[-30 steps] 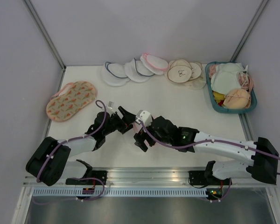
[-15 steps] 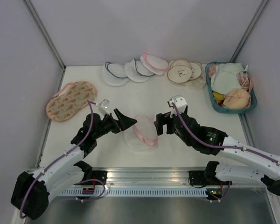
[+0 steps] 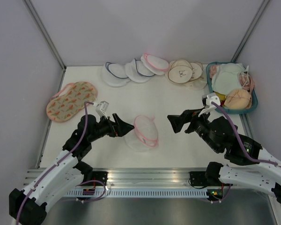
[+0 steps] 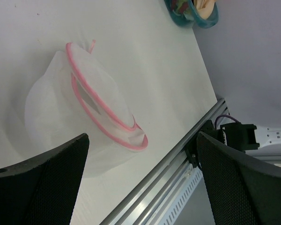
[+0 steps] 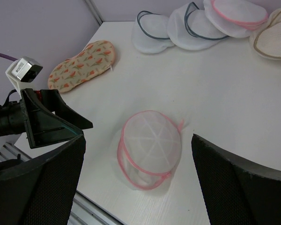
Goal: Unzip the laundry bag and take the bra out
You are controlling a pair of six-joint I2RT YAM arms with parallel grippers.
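One laundry bag (image 3: pixel 143 131) sits near the middle of the table (image 3: pixel 178 101), a little toward the near edge. It is a round, domed white mesh pouch with pink trim, resting tilted on its side, with the pink ring facing up and toward the right arm. In the left wrist view, a narrow grey slit shows between two runs of the pink trim. A short pink tab sticks out at the far end of the bag. What lies inside the mesh cannot be made out.

The left gripper (image 3: pixel 125 125) hangs just beside the bag on its left, fingers spread wide and pointed at it, holding nothing. The right gripper (image 3: pixel 174 123) is on the other side, a little apart from the bag, also wide open and empty, facing it.

Farther out, an orange floral bag (image 3: pixel 71 101) lies flat by the left edge. Along the back lie overlapping blue-trimmed white pouches (image 3: pixel 126 71), another pink-trimmed pouch (image 3: pixel 155 62) and beige round pouches (image 3: pixel 183 71). A teal basket (image 3: pixel 211 93) in the far right corner holds white and peach items.
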